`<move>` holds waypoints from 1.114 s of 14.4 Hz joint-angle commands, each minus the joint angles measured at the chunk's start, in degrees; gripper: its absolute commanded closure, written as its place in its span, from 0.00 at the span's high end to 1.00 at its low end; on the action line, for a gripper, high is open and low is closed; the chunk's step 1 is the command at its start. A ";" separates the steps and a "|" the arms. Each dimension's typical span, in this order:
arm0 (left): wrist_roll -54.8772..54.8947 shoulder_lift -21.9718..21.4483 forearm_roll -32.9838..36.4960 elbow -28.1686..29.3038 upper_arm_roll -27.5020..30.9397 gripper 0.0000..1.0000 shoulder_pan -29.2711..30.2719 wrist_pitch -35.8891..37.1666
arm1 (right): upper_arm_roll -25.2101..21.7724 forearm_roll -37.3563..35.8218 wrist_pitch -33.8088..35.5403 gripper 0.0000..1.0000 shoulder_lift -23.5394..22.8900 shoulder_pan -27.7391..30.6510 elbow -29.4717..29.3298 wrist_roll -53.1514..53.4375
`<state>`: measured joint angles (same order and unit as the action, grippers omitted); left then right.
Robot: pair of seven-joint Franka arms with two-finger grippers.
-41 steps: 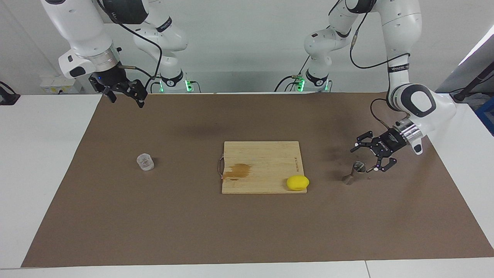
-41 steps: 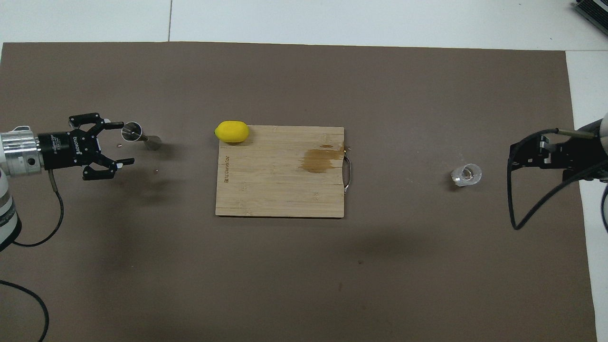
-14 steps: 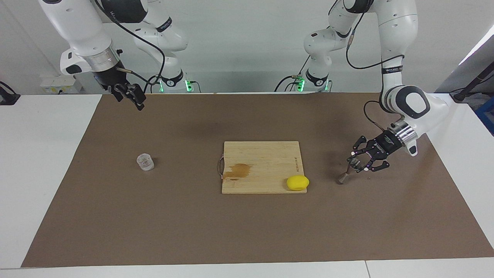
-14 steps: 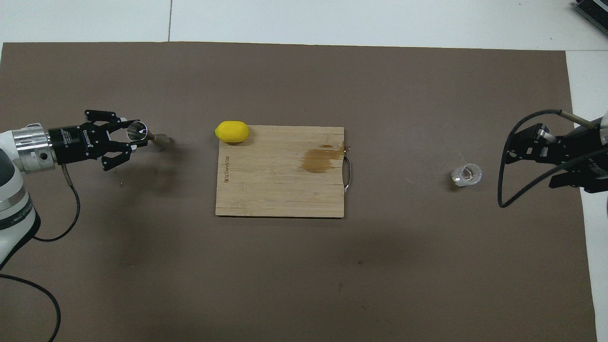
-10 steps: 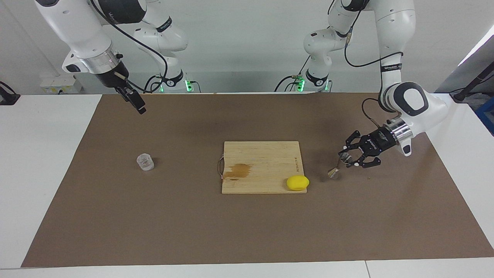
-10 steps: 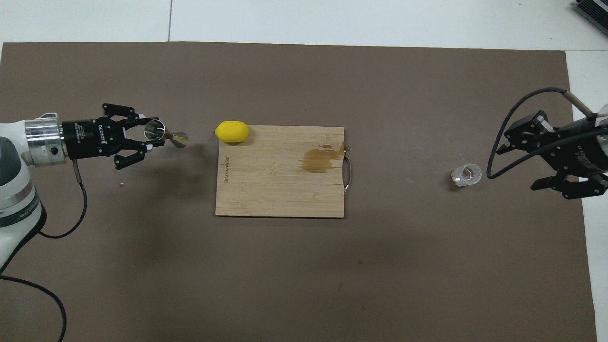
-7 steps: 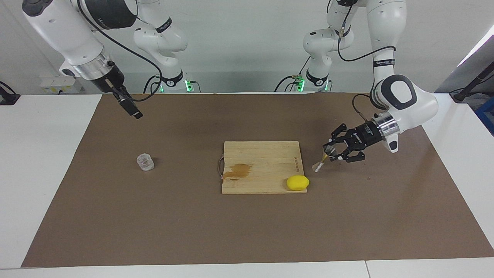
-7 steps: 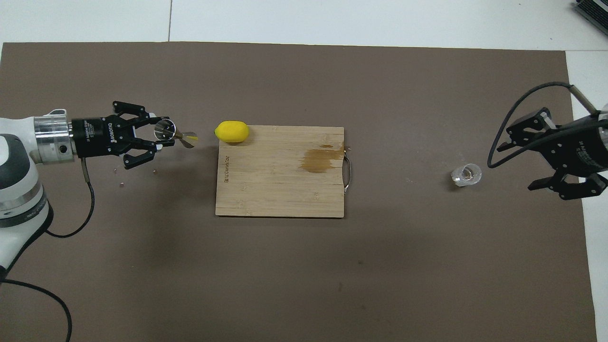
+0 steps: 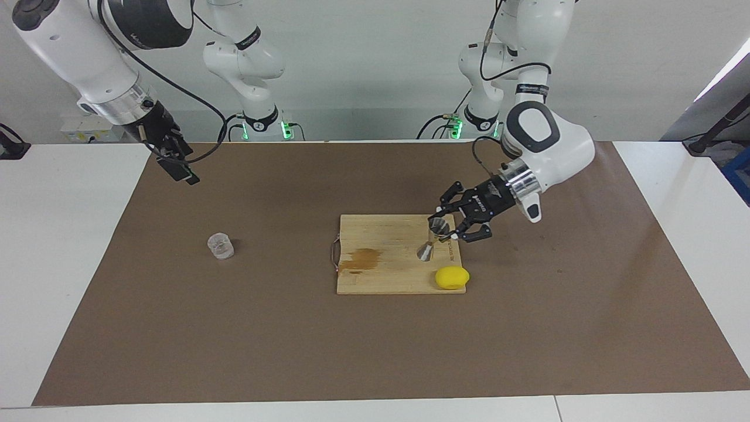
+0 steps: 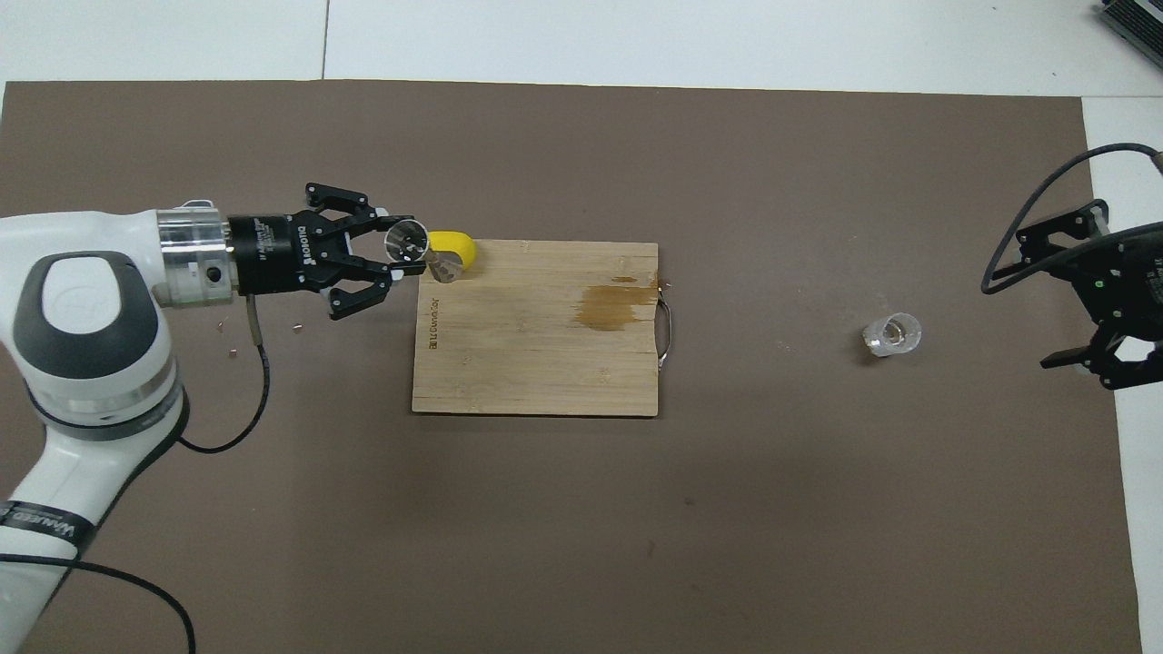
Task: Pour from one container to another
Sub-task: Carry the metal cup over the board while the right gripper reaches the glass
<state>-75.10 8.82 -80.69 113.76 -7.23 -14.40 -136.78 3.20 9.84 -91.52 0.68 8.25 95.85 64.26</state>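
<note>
Now | left pincer (image 9: 440,228) clamped on silver hourglass metal jigger (image 9: 430,239), tilted over wooden cutting board (image 9: 375,234) | right pincer (image 10: 1086,291) spread, empty, beside clear faceted glass tumbler (image 10: 891,334), likely lining up its pick.

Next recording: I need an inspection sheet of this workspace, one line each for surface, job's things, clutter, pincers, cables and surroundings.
Surface: brown mat on a white table.
Job's things: small clear faceted glass tumbler upright on the mat toward the right arm's end; silver hourglass-shaped metal jigger tilted in the air over the wooden cutting board.
Clutter: yellow lemon on the board's corner; a brown stain on the board near its handle.
Pincers: left pincer shut on the jigger's upper cup; right pincer open, raised over the mat's edge near the tumbler.
Cables: a black cable loops from each wrist.
Surroundings: white wall, both arm bases with green lights.
</note>
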 commanded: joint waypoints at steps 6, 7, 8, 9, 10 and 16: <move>-0.31 4.35 -14.67 -0.12 0.99 0.00 -19.25 -26.15 | 0.31 5.98 -10.08 0.97 -2.24 7.04 10.76 -0.01; -0.31 5.58 -14.85 -0.38 1.07 0.00 -20.66 -27.39 | 0.31 6.94 -10.43 0.98 -4.26 8.09 10.50 -1.84; -0.22 6.55 -15.02 -1.34 1.08 0.00 -21.54 -27.66 | 0.31 7.73 -11.30 0.98 -6.20 8.79 10.50 -5.17; -0.22 7.34 -15.11 -1.96 0.99 0.00 -21.55 -27.75 | 0.31 7.83 -12.79 0.97 -7.78 9.23 10.67 -7.99; -0.13 7.53 -15.46 -2.14 0.99 0.00 -21.64 -27.84 | 0.31 8.53 -13.68 0.97 -9.28 9.67 10.59 -10.97; 0.13 9.28 -15.82 -3.37 1.08 0.00 -23.04 -29.25 | 0.31 13.10 -17.11 0.99 -16.14 11.96 10.24 -14.52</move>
<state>-75.32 17.32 -94.86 111.82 -7.09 -36.05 -164.59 3.05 21.12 -107.76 -13.56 19.22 106.62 51.26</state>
